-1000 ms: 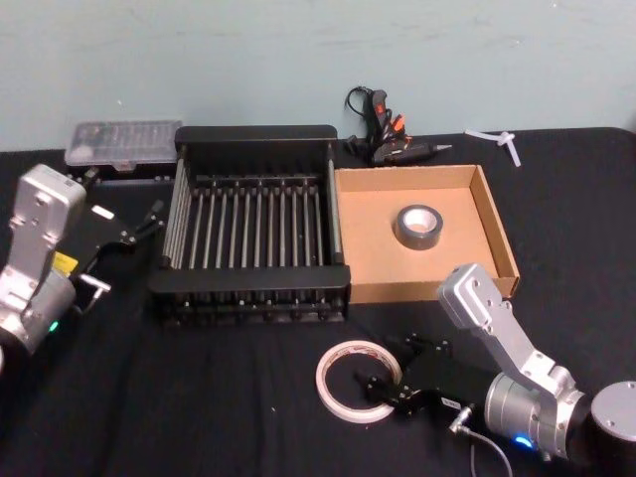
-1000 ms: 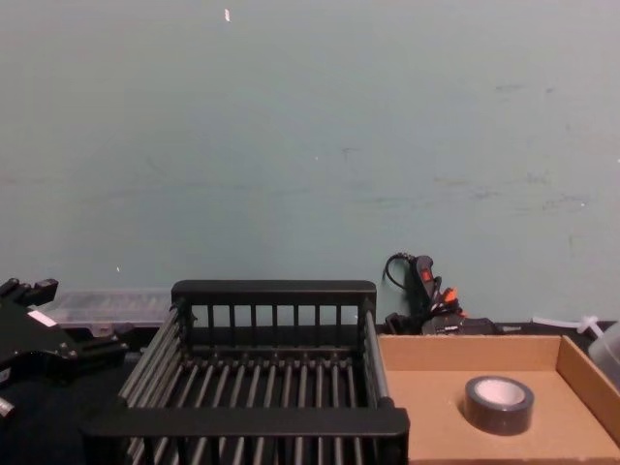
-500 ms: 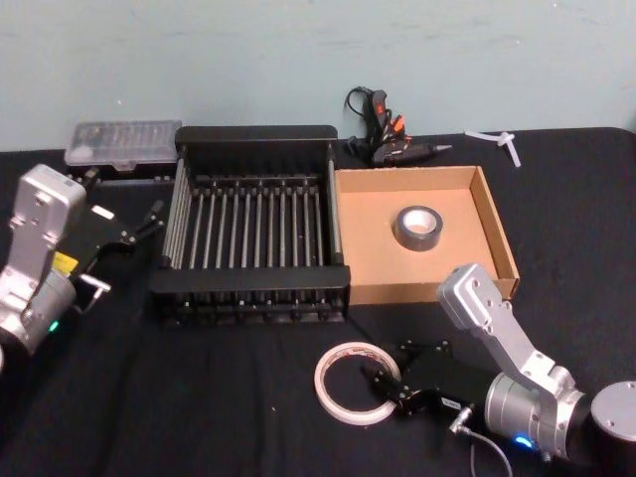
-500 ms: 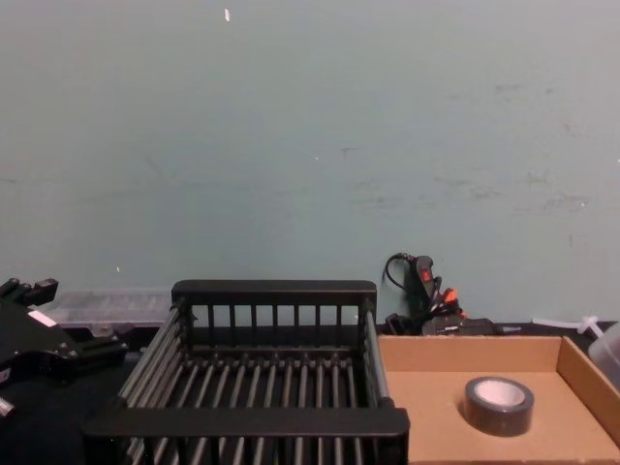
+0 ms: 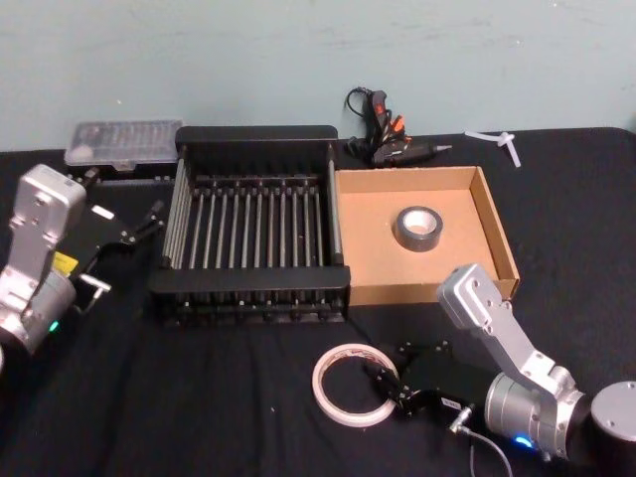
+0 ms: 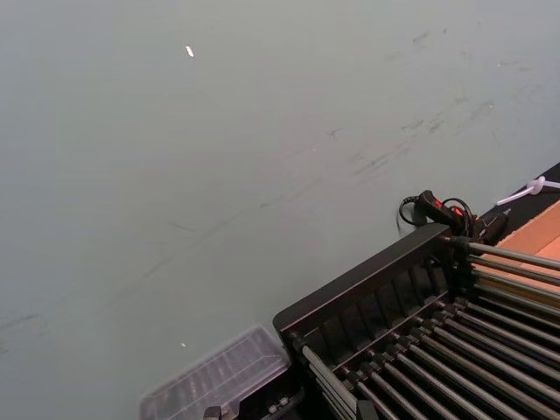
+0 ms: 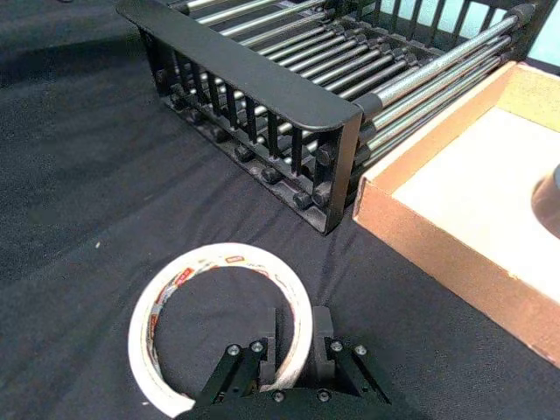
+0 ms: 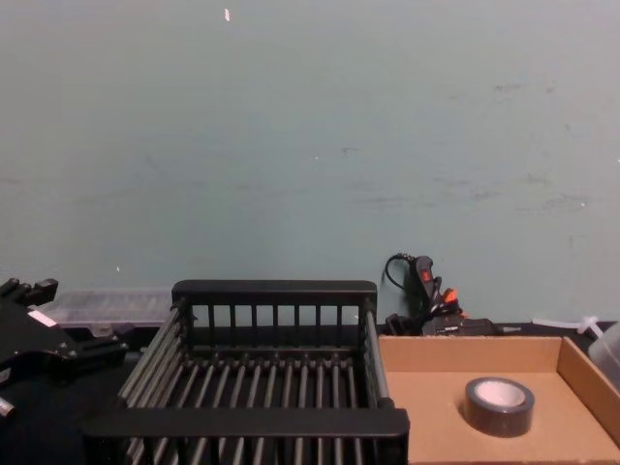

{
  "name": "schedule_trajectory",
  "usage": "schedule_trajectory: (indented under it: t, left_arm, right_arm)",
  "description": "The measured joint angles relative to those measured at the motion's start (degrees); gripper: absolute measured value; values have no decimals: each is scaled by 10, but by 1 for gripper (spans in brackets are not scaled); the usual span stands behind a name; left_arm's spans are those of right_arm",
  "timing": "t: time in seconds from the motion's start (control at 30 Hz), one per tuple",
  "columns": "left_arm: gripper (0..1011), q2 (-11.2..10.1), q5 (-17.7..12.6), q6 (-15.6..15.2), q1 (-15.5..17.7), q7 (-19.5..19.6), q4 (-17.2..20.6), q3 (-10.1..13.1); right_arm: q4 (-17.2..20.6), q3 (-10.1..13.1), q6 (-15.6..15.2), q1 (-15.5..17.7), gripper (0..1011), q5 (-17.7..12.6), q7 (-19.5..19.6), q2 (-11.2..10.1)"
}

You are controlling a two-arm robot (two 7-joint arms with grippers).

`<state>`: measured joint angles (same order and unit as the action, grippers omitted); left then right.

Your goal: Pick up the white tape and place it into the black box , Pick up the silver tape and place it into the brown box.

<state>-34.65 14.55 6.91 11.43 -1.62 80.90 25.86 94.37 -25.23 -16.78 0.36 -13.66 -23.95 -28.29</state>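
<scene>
The white tape (image 5: 350, 385) lies flat on the black cloth in front of the black box (image 5: 255, 133), red print on its face (image 7: 219, 324). My right gripper (image 5: 384, 386) is at the tape's right side, closing on its wall, with one finger inside the ring and one finger (image 7: 322, 343) outside. The silver tape (image 5: 418, 228) lies flat inside the brown box (image 5: 494, 224), right of the black box (image 8: 274, 288), which holds nothing. My left gripper (image 5: 151, 223) is parked open at the far left, beside the black box.
A glue gun (image 5: 388, 137) lies behind the boxes by the wall. A clear plastic case (image 5: 121, 142) sits at the back left and a small white plastic part (image 5: 497, 139) at the back right. Black cloth covers the table.
The white tape has shifted slightly to the left on the cloth. The left arm has not moved.
</scene>
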Motion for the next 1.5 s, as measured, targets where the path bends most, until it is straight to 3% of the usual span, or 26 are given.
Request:
schedule_trajectory:
  t: [0.83,1.5]
  left_arm:
    - [1001,0,0,0,0,0,0,0]
    - [1001,0,0,0,0,0,0,0]
  right_arm:
    - [8,8,10,0,110,-11,-7,-5]
    - [39,16,25,0,103,-32,-13,-21]
